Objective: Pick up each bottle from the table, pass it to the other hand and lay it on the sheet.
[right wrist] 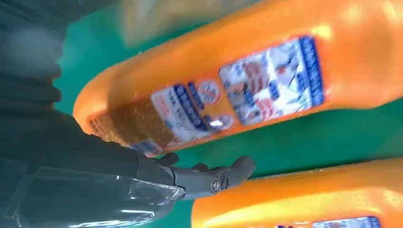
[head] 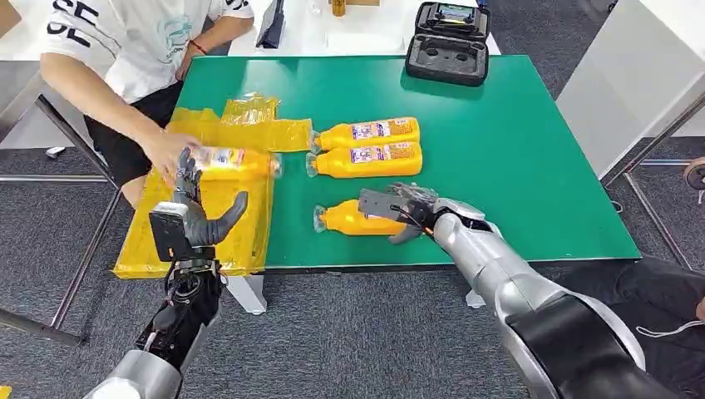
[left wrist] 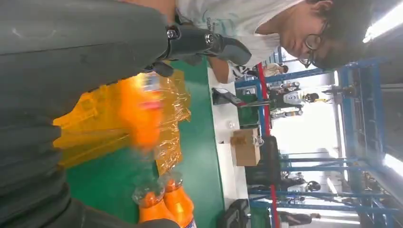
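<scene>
Three orange bottles lie on the green table (head: 515, 150): two side by side, one farther (head: 370, 131) and one just in front of it (head: 370, 160), and a third nearer me (head: 349, 219). My right hand (head: 401, 209) is over the base end of the near bottle (right wrist: 247, 80), fingers spread around it; one finger (right wrist: 209, 178) lies straight, with green table showing between it and the bottle. Another bottle (head: 237, 162) lies on the yellow sheet (head: 241, 237), and a person's hand (head: 169, 150) touches it. My left hand (head: 195, 218) is raised over the sheet's near part, holding nothing, fingers apart.
A person (head: 141, 50) sits at the table's far left corner, reaching over the sheet. A black open case (head: 449, 43) stands at the far edge. A white cabinet (head: 632, 75) is on the right. The table's right half is bare green.
</scene>
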`<action>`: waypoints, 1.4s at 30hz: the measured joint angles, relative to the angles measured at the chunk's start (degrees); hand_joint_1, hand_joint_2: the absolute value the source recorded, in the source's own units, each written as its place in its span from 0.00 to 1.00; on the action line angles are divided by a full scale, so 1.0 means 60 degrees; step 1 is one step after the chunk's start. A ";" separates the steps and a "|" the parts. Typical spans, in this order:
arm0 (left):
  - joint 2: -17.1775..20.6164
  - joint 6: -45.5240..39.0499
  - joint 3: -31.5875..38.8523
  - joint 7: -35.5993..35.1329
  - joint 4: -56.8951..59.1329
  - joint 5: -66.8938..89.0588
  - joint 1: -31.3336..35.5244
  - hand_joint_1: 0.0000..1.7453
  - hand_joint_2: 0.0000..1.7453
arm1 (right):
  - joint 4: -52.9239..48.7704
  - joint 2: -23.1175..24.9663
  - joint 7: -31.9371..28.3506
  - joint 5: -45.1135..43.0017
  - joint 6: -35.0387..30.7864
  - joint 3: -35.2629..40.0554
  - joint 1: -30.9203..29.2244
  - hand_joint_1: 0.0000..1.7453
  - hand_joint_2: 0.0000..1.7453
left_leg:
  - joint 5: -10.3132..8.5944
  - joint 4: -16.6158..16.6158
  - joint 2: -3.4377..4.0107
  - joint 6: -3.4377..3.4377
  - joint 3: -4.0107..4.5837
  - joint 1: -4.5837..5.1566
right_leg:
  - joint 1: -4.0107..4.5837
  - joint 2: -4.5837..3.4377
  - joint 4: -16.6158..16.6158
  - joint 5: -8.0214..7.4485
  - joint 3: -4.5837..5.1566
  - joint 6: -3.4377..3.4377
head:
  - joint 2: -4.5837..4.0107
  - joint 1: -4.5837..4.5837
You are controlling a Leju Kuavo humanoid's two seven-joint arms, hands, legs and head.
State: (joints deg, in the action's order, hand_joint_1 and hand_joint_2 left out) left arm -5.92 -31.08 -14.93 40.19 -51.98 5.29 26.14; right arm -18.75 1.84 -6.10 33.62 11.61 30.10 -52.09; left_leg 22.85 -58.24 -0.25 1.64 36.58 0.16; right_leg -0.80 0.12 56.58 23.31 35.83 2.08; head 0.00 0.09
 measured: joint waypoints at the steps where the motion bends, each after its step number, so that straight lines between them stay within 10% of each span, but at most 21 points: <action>1: 0.0000 0.0004 0.0000 0.0000 0.0007 0.0000 0.0000 0.00 1.00 | 0.0000 -0.0018 0.0000 0.0000 -0.0022 0.0004 0.0000 0.00 1.00 | 0.0000 0.0000 0.0001 0.0000 0.0000 0.0000 | 0.0000 0.0000 0.0000 0.0000 0.0000 0.0000 | 0.0000 0.0000; 42: -0.0102 0.0135 0.0000 0.0000 0.0495 -0.0011 0.0009 0.00 1.00 | 0.0066 -0.0375 0.0117 0.0226 0.0656 0.0011 0.0230 0.00 1.00 | 0.0000 -0.0001 0.0005 0.0000 -0.0003 0.0000 | 0.0001 -0.0002 -0.0002 0.0000 0.0000 0.0000 | 0.0000 0.0000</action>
State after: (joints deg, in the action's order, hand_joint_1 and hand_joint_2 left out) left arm -6.53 -30.27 -14.93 40.19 -49.00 5.22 26.20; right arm -18.36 -0.41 -5.40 34.97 15.54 30.16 -50.71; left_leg 22.85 -58.24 -0.22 1.64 36.56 0.16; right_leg -0.79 0.11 56.57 23.31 35.84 2.08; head 0.00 0.09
